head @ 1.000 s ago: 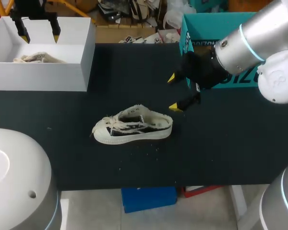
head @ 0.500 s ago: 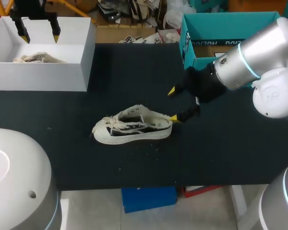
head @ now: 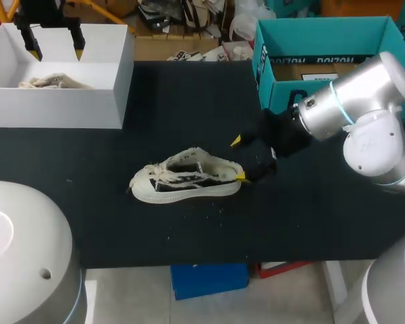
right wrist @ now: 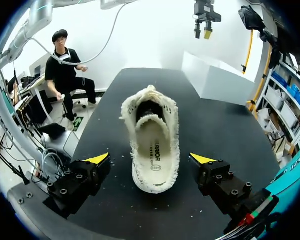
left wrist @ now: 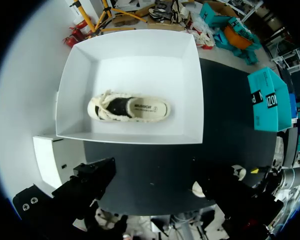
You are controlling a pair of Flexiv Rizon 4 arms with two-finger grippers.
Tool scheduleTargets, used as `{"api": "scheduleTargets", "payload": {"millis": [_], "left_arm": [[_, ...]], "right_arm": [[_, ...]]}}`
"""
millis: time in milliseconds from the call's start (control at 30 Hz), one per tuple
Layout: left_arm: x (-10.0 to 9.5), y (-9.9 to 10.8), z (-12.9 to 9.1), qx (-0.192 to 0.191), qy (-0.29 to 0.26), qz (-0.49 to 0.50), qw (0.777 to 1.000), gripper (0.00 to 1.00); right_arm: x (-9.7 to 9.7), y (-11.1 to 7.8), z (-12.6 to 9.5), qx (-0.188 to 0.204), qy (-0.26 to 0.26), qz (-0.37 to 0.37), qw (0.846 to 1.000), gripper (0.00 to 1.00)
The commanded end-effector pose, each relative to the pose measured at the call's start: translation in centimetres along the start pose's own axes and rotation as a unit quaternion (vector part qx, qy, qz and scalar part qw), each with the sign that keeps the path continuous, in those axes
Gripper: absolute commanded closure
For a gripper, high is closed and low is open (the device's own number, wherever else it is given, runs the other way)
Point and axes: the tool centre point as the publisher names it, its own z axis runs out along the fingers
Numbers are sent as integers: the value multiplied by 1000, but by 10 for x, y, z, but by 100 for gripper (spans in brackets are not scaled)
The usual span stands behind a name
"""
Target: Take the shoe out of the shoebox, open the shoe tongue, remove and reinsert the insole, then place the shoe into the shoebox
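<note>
A cream low-top shoe (head: 186, 181) with black side panels lies on the dark table, toe toward the left. My right gripper (head: 238, 158) stands open at its heel, one yellow tip on each side. In the right wrist view the shoe (right wrist: 152, 127) points away from my right gripper (right wrist: 150, 159), its heel between the spread fingers, with neither touching it. My left gripper (head: 56, 49) hangs open above the white shoebox (head: 61, 101), where a second cream shoe (head: 52, 82) lies. The left wrist view looks down on that shoebox (left wrist: 70, 85) and shoe (left wrist: 129, 107) past the left gripper (left wrist: 150, 187).
A teal cardboard box (head: 324, 40) stands at the back right, behind my right arm. The white shoebox (right wrist: 220, 82) sits at the table's back left corner. Small crumbs lie in front of the shoe.
My right gripper has come down from above the table to either side of the shoe's heel. The left arm and both shoes have stayed put.
</note>
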Motion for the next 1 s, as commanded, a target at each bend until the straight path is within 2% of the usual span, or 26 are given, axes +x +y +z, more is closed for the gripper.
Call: {"api": "scheduleTargets", "payload": {"millis": [33,500,1000], "left_arm": [[0,0,0,-1,-1,0,1000,0],[0,0,0,-1,-1,0,1000,0],[0,0,0,-1,-1,0,1000,0]], "right_arm": [[-5,-5,15,-8,4,3,1000,0],[-13,-29,36,-26,13,20,999,0],[-12,-36,56,-41,20,26,999,0]]}}
